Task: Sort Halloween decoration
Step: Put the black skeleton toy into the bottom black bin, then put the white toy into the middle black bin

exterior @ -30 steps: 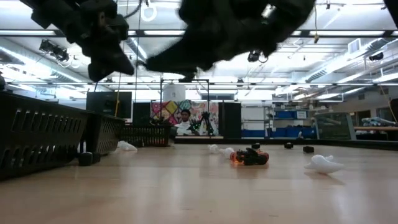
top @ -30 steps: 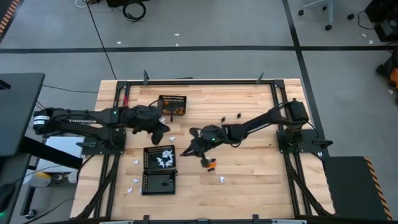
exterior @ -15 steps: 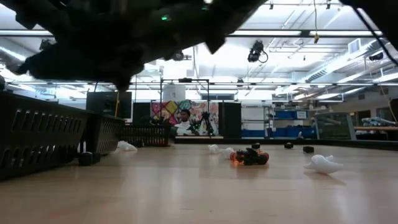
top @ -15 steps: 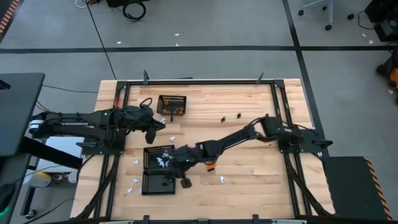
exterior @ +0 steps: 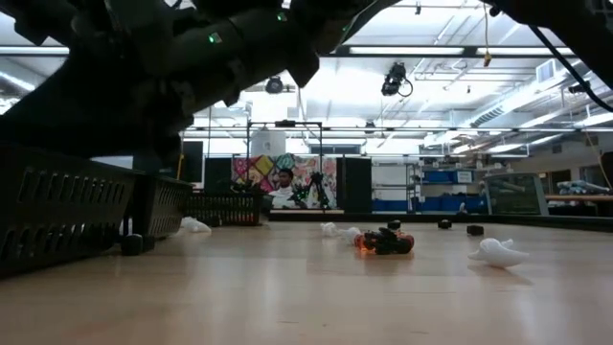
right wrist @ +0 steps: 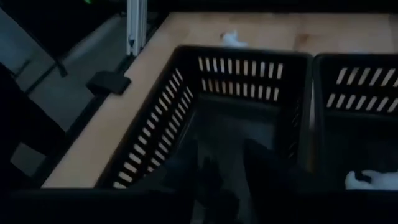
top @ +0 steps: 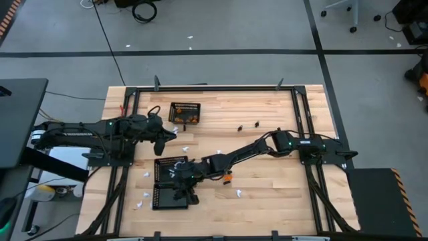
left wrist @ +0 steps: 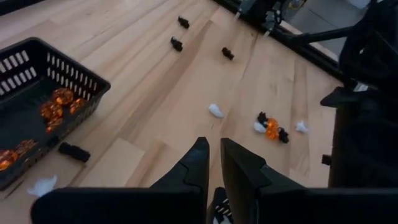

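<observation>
Three black mesh baskets stand at the table's left: a far one point(top: 185, 112) with orange pieces, a middle one point(top: 172, 169) with white pieces, and a near one point(top: 167, 197). My right gripper point(top: 182, 194) reaches over the near basket point(right wrist: 242, 118). Its fingers point(right wrist: 205, 177) stand apart in the right wrist view, and I see small black pieces between them. My left gripper point(left wrist: 214, 155) hovers left of the far basket with only a narrow slit between its fingers, holding nothing I can see. Loose Halloween decoration lies mid-table: an orange and black clump point(top: 227, 178) and a white piece point(top: 238, 193).
Small black pieces point(top: 249, 124) lie toward the far right of the table. White pieces point(top: 146, 187) are scattered left of the baskets, and another point(top: 184, 146) lies between them. A black frame rail point(top: 214, 88) runs round the table. A person sits in the room beyond point(exterior: 283, 189).
My right gripper has swung from mid-table toward the near left and sunk a little, ending over the near basket. My left gripper has barely moved.
</observation>
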Action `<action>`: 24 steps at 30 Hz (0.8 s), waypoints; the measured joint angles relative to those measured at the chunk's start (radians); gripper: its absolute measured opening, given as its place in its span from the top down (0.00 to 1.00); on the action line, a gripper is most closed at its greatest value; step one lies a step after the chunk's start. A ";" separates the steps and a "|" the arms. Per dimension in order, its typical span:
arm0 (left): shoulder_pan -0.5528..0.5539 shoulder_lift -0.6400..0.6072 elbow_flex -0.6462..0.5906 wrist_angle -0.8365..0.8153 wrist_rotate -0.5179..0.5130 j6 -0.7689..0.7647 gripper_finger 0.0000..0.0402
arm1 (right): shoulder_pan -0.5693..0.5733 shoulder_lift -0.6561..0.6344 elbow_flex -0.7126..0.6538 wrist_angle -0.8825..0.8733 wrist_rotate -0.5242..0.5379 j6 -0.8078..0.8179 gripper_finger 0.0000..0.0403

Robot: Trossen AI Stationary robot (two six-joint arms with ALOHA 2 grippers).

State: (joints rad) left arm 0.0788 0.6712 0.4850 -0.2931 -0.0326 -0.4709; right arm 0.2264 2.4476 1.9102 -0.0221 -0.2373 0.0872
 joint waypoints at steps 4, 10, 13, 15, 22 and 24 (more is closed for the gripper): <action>0.000 0.000 0.000 0.003 0.000 0.014 0.87 | -0.009 -0.023 0.000 -0.009 -0.052 0.044 0.63; -0.004 0.002 0.000 -0.034 0.019 -0.035 0.87 | -0.009 -0.106 0.000 -0.174 -0.019 -0.020 0.67; -0.004 0.003 0.000 -0.047 0.023 -0.037 0.87 | -0.006 -0.162 -0.054 -0.263 -0.018 -0.060 0.70; -0.004 0.003 0.000 -0.047 0.022 -0.037 0.87 | -0.007 -0.223 -0.145 -0.269 -0.016 -0.057 0.72; -0.004 0.003 0.000 -0.046 0.022 -0.038 0.87 | -0.004 -0.578 -0.656 0.078 0.210 0.107 0.75; -0.004 0.003 0.000 -0.042 0.021 -0.039 0.87 | 0.001 -0.668 -0.784 0.173 0.304 0.141 0.75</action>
State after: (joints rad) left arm 0.0746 0.6739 0.4850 -0.3353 -0.0113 -0.5095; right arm 0.2272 1.7799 1.1263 0.1510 0.0664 0.2278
